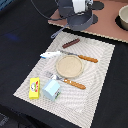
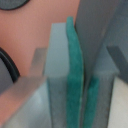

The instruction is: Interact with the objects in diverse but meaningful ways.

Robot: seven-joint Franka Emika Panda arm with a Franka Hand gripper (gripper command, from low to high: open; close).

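Note:
In the exterior view my gripper (image 1: 79, 15) hangs low over the front edge of a pink board (image 1: 107, 25) at the back. A dark grey rounded shape (image 1: 90, 21) merges with it; I cannot tell pan from hand there. A reddish-brown handle (image 1: 71, 43) lies on the striped mat (image 1: 100, 75) just in front. The white-and-blue tube (image 1: 50, 54), pale blue carton (image 1: 51, 90) and yellow box (image 1: 34, 88) lie on the mat. In the blurred wrist view the grey fingers (image 2: 57, 65) stand with teal pads (image 2: 75, 75) closed on the dark grey pan's wall between them.
A tan round plate (image 1: 68, 65) sits mid-mat, with an orange-handled knife (image 1: 80, 57) behind it and an orange-handled fork (image 1: 66, 80) in front. A pale bowl (image 1: 123, 17) stands on the board at the exterior view's right. Dark tabletop surrounds the mat.

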